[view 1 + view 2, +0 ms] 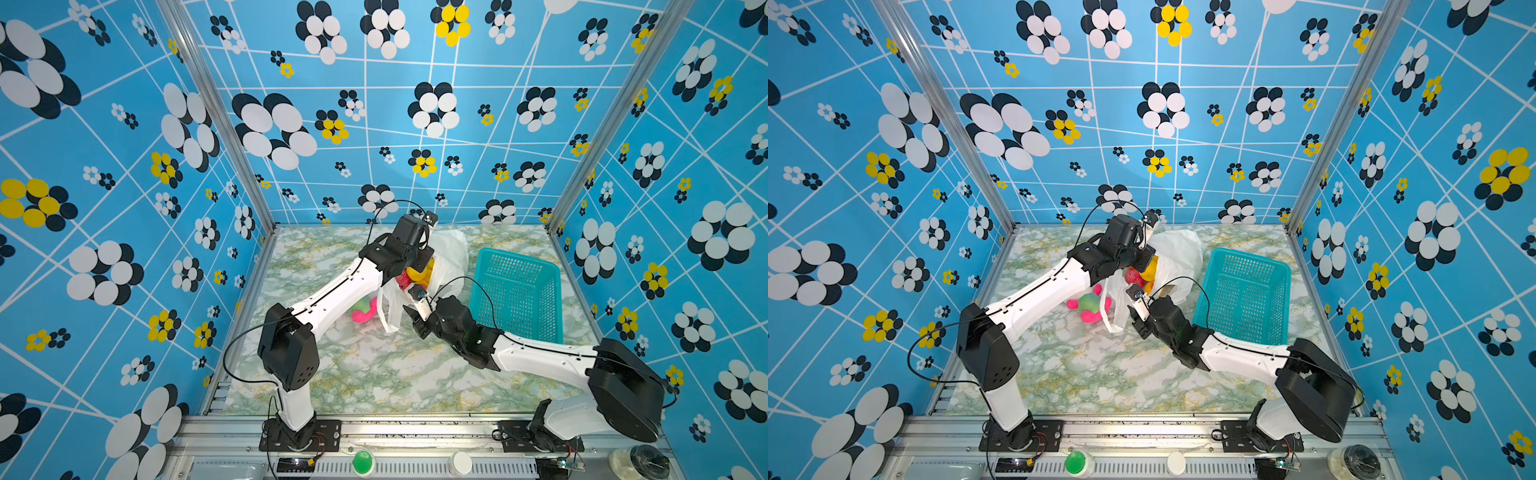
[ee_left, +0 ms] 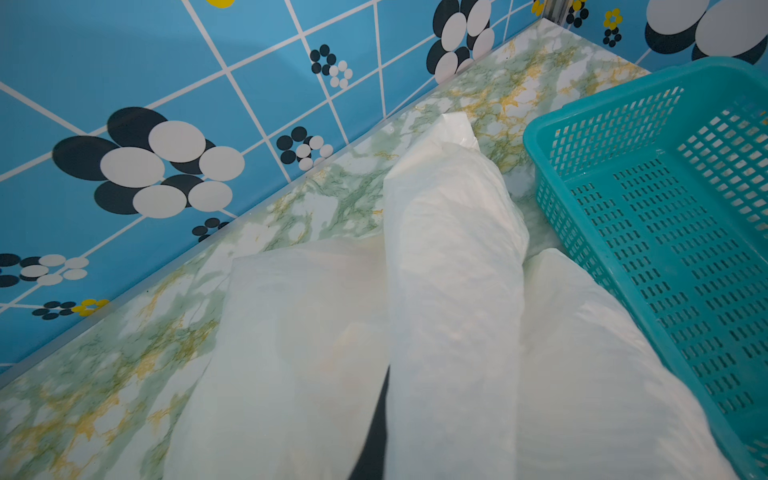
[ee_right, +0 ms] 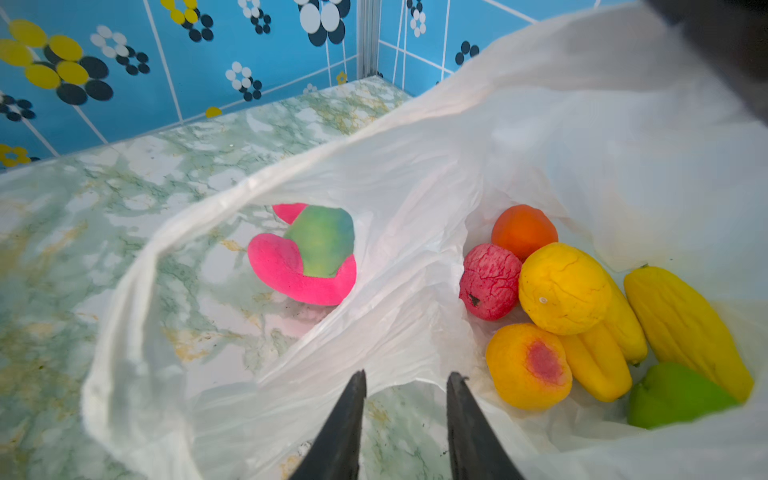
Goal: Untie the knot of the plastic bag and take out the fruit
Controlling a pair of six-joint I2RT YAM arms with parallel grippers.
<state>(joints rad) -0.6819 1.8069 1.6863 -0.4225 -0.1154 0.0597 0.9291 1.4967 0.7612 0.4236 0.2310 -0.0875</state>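
Right gripper (image 3: 407, 376), jaws apart, hangs at the bag's (image 3: 415, 187) open mouth. The fruit (image 3: 563, 286) lies inside just beyond, toward the back wall (image 1: 415, 166), oblong yellow ones running away from it. Left gripper (image 1: 422, 259), clamped on the bag's top, holds it up (no knot shows). Marble table (image 3: 124, 187), basket (image 1: 519, 257) just beside.

One plastic bag (image 3: 540, 137), one teal basket (image 1: 519, 266), one plush toy (image 3: 320, 245) and eight fruit (image 3: 563, 289) show: three oblong yellow, two round yellow, one orange, one red, one green.
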